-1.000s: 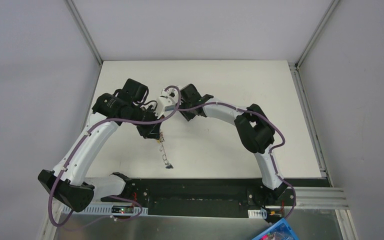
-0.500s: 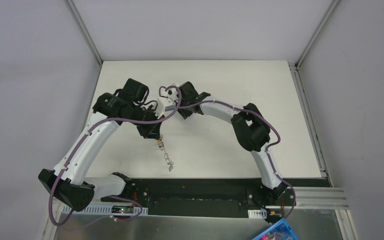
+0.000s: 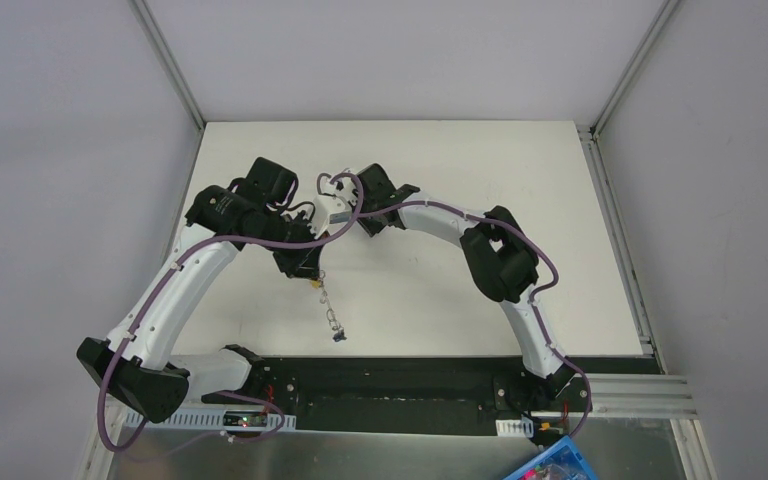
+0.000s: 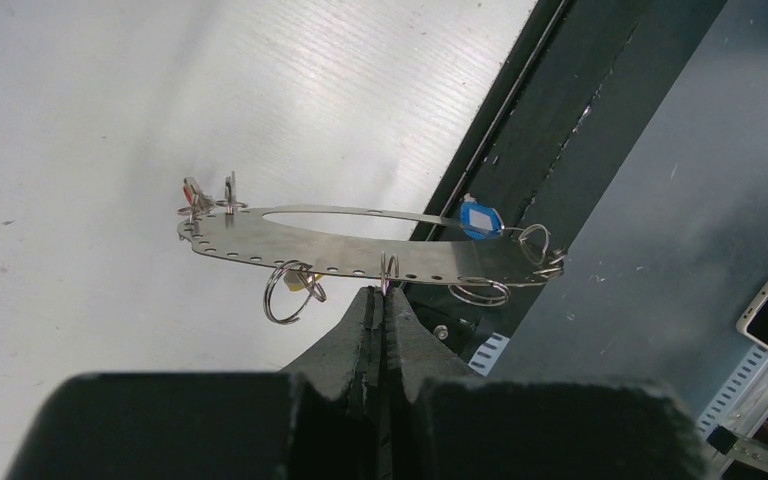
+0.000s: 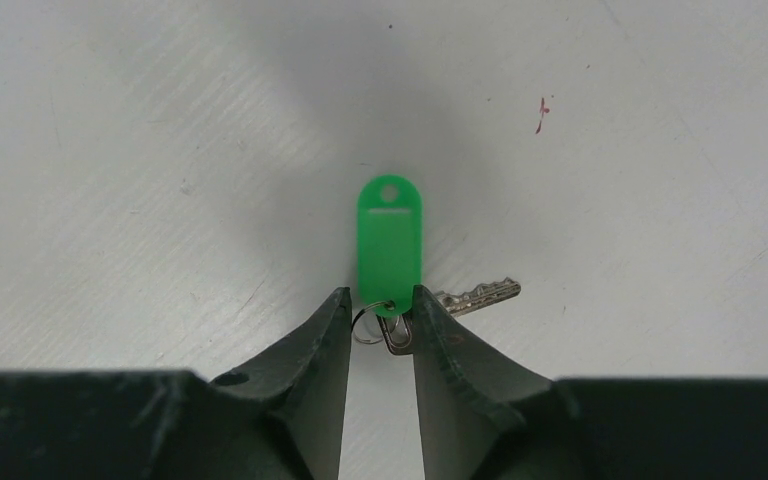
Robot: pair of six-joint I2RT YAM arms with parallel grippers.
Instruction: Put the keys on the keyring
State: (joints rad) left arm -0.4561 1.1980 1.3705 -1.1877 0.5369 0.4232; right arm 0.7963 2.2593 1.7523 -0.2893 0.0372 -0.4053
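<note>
Straddling the green key (image 5: pixel 390 245), your right gripper (image 5: pixel 380 312) stands parted: close squarely on its metal head. Your left gripper (image 4: pixel 381 303) clenches the keyring (image 4: pixel 340 262); hold it level.

Left arm (image 3: pixel 182 290) reaches forward from base, forearm bent inward toward centre. Left gripper (image 4: pixel 380 303) pinched tight on edge of keyring (image 4: pixel 340 258). Right arm (image 3: pixel 442 222) arches leftward, elbow raised. Right gripper (image 5: pixel 380 305) points down, fingers narrowly parted.
</note>
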